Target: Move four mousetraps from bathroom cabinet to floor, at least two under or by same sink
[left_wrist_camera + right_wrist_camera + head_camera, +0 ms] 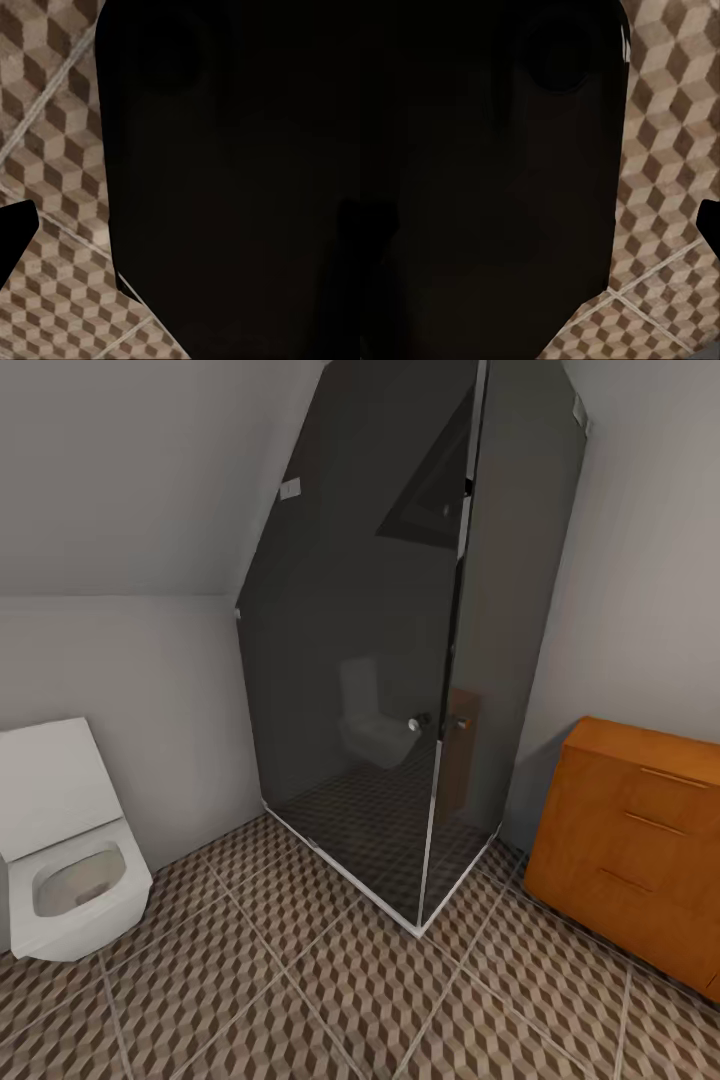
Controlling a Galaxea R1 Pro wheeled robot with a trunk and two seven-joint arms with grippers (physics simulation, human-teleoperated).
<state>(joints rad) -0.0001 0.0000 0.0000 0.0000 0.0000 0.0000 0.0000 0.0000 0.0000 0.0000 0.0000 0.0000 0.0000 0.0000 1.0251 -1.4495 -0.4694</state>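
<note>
Head view: high vantage, angled forward and down across the bathroom floor (330, 980) toward a dark glass shower enclosure (400, 660); toilet (70, 840) at left, cabinet (630, 840) at right. Left and right wrist views: close above the same cube-patterned tiles, each largely blocked by a dark body close to the lens.

I'm seeing my left arm's dark body (232, 180) looming close before the left wrist camera, and a dark fingertip (13, 236) poking in at the edge. My right arm's dark body (487, 180) is blocking the right wrist camera likewise; I can't tell either gripper's state.
</note>
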